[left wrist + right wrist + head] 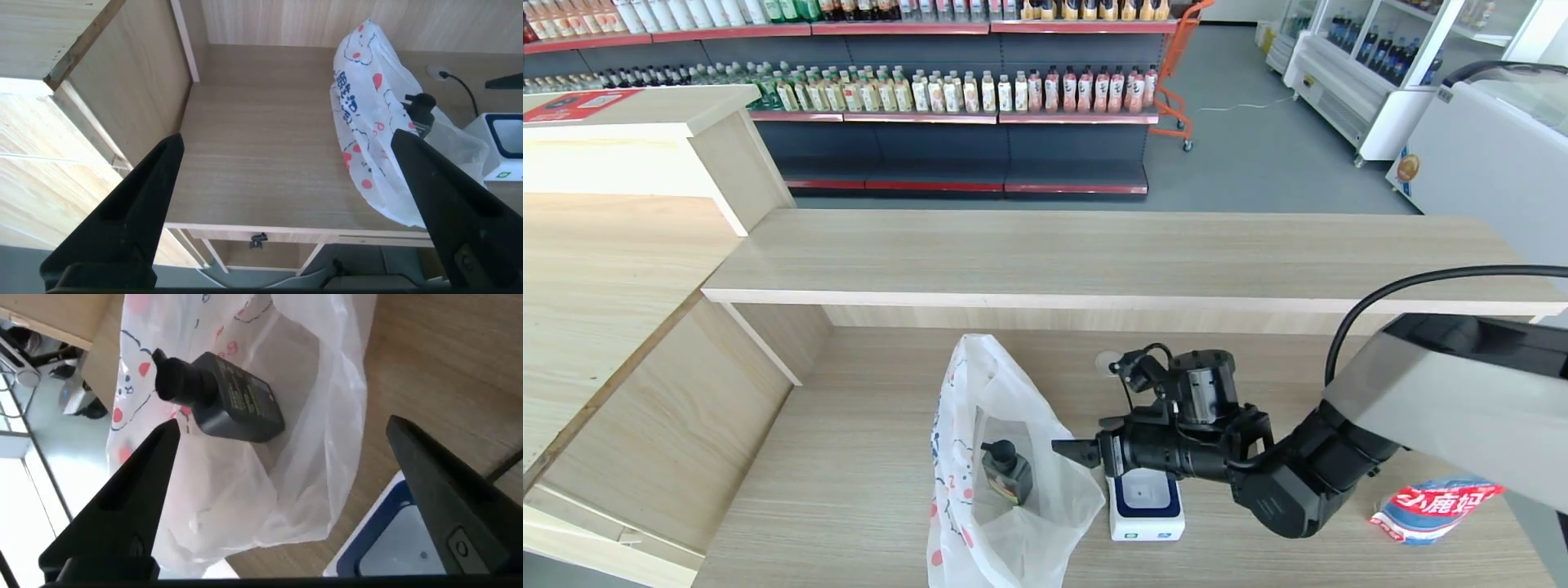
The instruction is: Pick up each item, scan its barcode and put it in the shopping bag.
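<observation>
Bottle lies inside shopping bag. Right hand released, empty, at bag mouth. Left hand released. Next likely: grab pouch off desk, scan.

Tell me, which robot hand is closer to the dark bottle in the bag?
Right. Its hand hovers at the bag's mouth, just beside the bottle; the left hand hangs well off across the desk.
</observation>
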Available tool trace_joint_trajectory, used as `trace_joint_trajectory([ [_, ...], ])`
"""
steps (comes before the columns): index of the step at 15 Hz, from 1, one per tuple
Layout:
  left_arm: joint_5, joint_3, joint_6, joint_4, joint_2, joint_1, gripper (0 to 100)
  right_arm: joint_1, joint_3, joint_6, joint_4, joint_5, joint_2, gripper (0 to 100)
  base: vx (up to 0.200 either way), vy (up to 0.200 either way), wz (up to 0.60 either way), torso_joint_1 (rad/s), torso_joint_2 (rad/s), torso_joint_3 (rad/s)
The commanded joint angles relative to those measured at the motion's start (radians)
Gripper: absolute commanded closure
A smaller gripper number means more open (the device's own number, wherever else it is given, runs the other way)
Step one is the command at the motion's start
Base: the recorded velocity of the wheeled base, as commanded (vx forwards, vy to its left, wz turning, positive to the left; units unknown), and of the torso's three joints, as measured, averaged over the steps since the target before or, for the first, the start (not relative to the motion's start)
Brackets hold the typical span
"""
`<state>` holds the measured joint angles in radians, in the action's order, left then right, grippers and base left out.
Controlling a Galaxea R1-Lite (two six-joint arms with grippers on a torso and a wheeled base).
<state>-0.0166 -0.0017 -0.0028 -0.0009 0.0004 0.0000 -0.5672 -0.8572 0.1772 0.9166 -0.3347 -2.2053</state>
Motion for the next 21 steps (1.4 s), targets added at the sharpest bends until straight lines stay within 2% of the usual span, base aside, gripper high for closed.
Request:
trace_joint_trajectory([
  [1,0.000,0.000,0.000,-0.001,0.000,0.000,0,0.070,0.081,0.054,-0.004,0.000,0.139,0,0.000,0.000,0.00,0.000,0.00,0.000],
  [4,0.000,0.000,0.000,-0.001,0.000,0.000,0,0.147,0.191,0.229,-0.048,-0.001,0.357,0,0.000,0.000,0.00,0.000,0.00,0.000],
  [6,0.000,0.000,0.000,-0.001,0.000,0.000,0,0.201,0.287,0.255,-0.131,0.002,0.530,0,0.000,0.000,0.00,0.000,0.00,0.000],
  [8,0.000,0.000,0.000,-0.001,0.000,0.000,0,0.267,0.366,0.240,-0.139,0.003,0.661,0,0.000,0.000,0.00,0.000,0.00,0.000],
  [11,0.000,0.000,0.000,-0.001,0.000,0.000,0,0.408,0.396,0.113,-0.160,0.000,0.763,0,0.000,0.000,0.00,0.000,0.00,0.000],
  [12,0.000,0.000,0.000,-0.001,0.000,0.000,0,0.454,0.394,0.107,-0.180,0.002,0.776,0,0.000,0.000,0.00,0.000,0.00,0.000],
  [13,0.000,0.000,0.000,-0.001,0.000,0.000,0,0.487,0.396,0.105,-0.203,0.005,0.796,0,0.000,0.000,0.00,0.000,0.00,0.000],
  [14,0.000,0.000,0.000,-0.001,0.000,0.000,0,0.537,0.396,0.105,-0.295,0.023,0.851,0,0.000,0.000,0.00,0.000,0.00,0.000],
  [17,0.000,0.000,0.000,-0.001,0.000,0.000,0,0.595,0.394,0.107,-0.478,0.043,0.958,0,0.000,0.000,0.00,0.000,0.00,0.000],
  [21,0.000,0.000,-0.003,-0.001,0.000,0.000,0,0.599,0.396,0.110,-0.493,0.046,0.975,0,0.000,-0.050,0.00,0.001,0.00,0.001],
])
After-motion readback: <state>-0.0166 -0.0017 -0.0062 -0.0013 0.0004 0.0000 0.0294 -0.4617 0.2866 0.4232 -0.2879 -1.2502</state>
